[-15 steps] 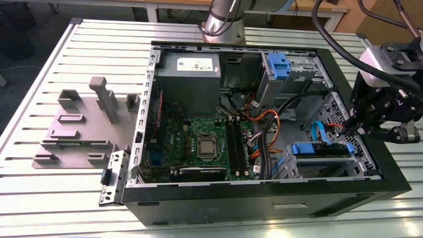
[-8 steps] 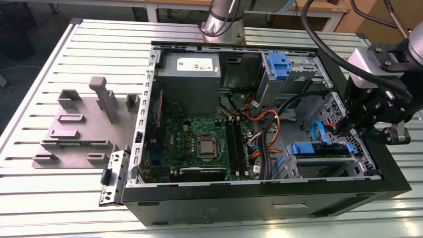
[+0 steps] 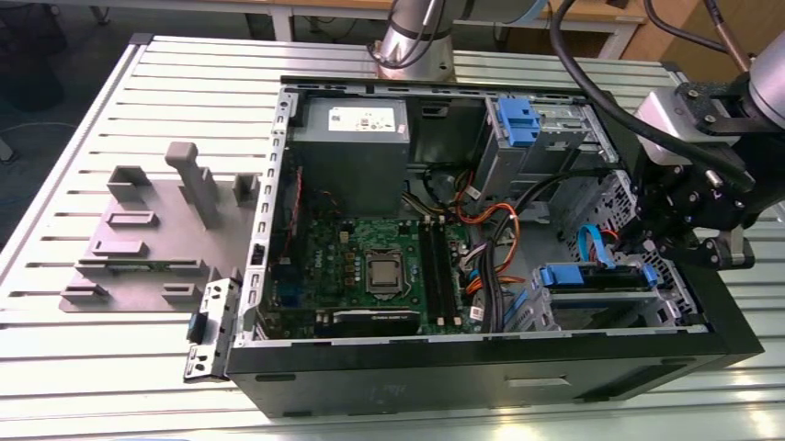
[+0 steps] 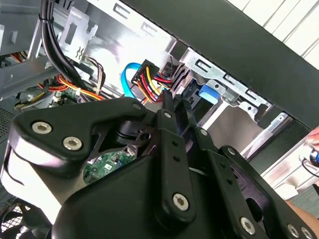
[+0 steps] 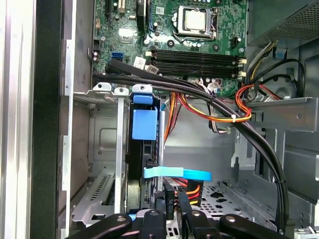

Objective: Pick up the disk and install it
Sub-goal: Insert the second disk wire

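Observation:
The disk (image 3: 593, 276), with its blue carrier bracket, sits on edge in the metal drive cage (image 3: 608, 308) at the case's near corner on the exterior view's right. In the first wrist view the disk (image 5: 143, 124) stands in the cage slot, blue tab outward. My gripper (image 3: 635, 260) hangs just over the cage's right end. In both wrist views its fingers stand close together: gripper (image 5: 172, 201), gripper (image 4: 175, 104). They are beside the disk's rear end, at the cable connectors. The blue bracket (image 4: 207, 93) lies just past the tips.
An open computer case (image 3: 491, 367) lies on a slatted table. Inside are a motherboard (image 3: 381, 266), a power supply (image 3: 349, 138) and an upper cage with a blue-handled carrier (image 3: 521, 124). Cable bundles (image 5: 224, 112) and a blue flat cable (image 5: 179, 173) crowd the cage. A grey holder stand (image 3: 147, 239) sits left.

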Motion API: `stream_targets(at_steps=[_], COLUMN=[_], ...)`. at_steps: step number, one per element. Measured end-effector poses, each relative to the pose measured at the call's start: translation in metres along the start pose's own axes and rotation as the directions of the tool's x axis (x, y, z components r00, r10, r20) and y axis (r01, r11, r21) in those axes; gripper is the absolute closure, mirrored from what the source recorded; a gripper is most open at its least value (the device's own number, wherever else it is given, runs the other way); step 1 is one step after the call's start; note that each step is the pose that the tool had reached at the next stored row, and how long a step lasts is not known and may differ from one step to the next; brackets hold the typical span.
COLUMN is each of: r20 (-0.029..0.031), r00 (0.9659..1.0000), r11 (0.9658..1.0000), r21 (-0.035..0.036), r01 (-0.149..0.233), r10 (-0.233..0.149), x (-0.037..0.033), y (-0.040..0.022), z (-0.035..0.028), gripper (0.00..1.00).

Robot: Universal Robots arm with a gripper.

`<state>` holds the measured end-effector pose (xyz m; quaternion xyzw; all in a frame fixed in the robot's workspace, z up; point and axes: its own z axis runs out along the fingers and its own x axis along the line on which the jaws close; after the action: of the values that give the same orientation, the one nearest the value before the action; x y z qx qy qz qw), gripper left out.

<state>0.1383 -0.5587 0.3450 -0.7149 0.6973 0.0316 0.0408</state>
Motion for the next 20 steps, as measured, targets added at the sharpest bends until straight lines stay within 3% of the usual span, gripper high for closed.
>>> stream_targets(at_steps=[7,8,16,17,20], r20=[0.0001,0.0,-0.0007,-0.0058,-0.0396], r00=[1.0,1.0,1.0,1.0,0.9992], r11=[1.0,1.0,1.0,1.0,1.0], r21=[0.0,0.0,-0.0001,0.0001,0.0001], r01=[0.0,0.0,0.0,-0.002,-0.009], r10=[0.0,0.0,0.0,0.002,0.009], x=[0.0,0.0,0.0,-0.0001,0.0], y=[0.0,0.0,0.0,-0.0001,-0.0003], z=[0.0,0.0,0.0001,0.0,0.0], gripper=[0.78,0.84,0.84,0.84,0.84])
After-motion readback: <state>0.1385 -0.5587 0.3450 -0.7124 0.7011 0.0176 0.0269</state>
